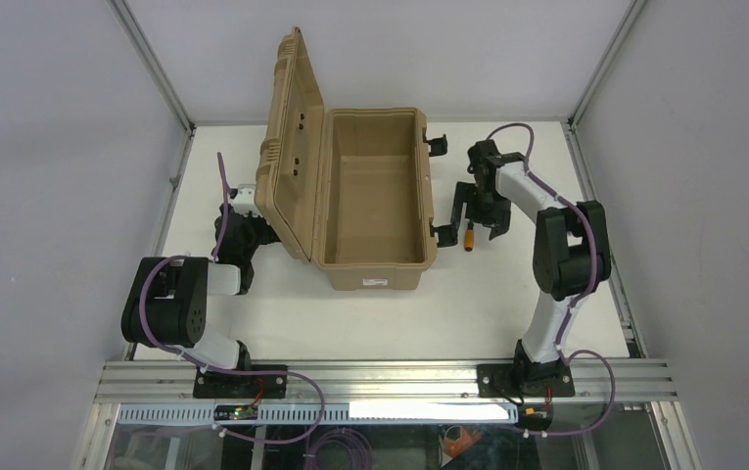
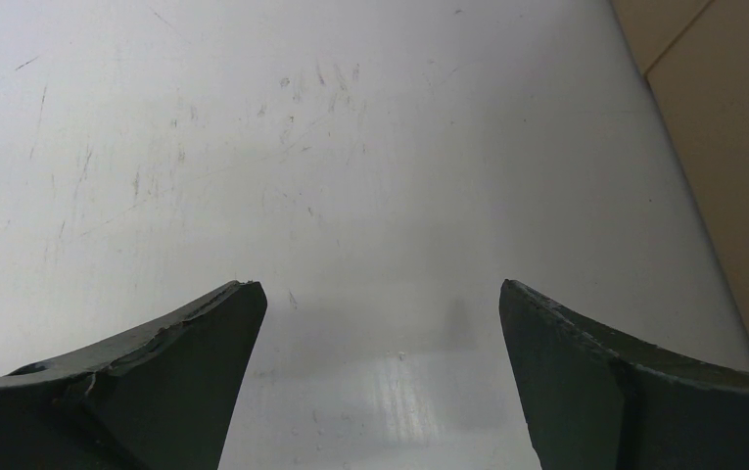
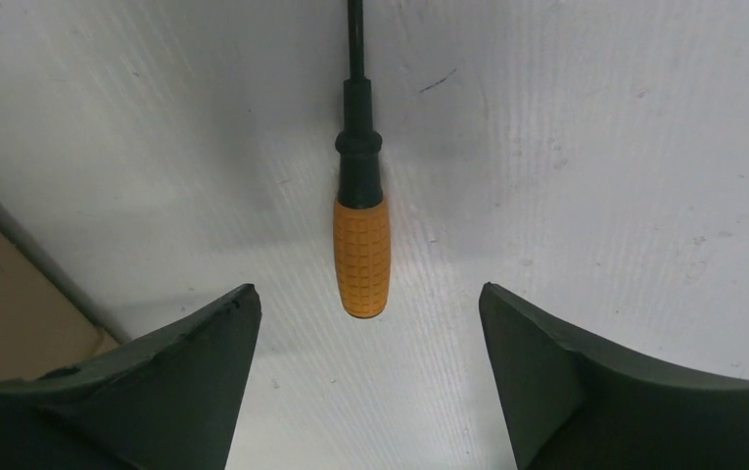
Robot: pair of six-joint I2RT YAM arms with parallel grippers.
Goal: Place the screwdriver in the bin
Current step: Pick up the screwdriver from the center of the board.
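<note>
Right hand (image 3: 368,294) is spread wide, low over the screwdriver (image 3: 361,257), which lies flat on the worktop (image 3: 595,176) just right of the open bin (image 1: 378,275). The handle's butt sits roughly centred, just behind the line of the fingertips (so no need to ease forward). Best to close on the orange grip, not the shaft. Left hand (image 2: 380,289) is spread too, left of the bin.
</note>
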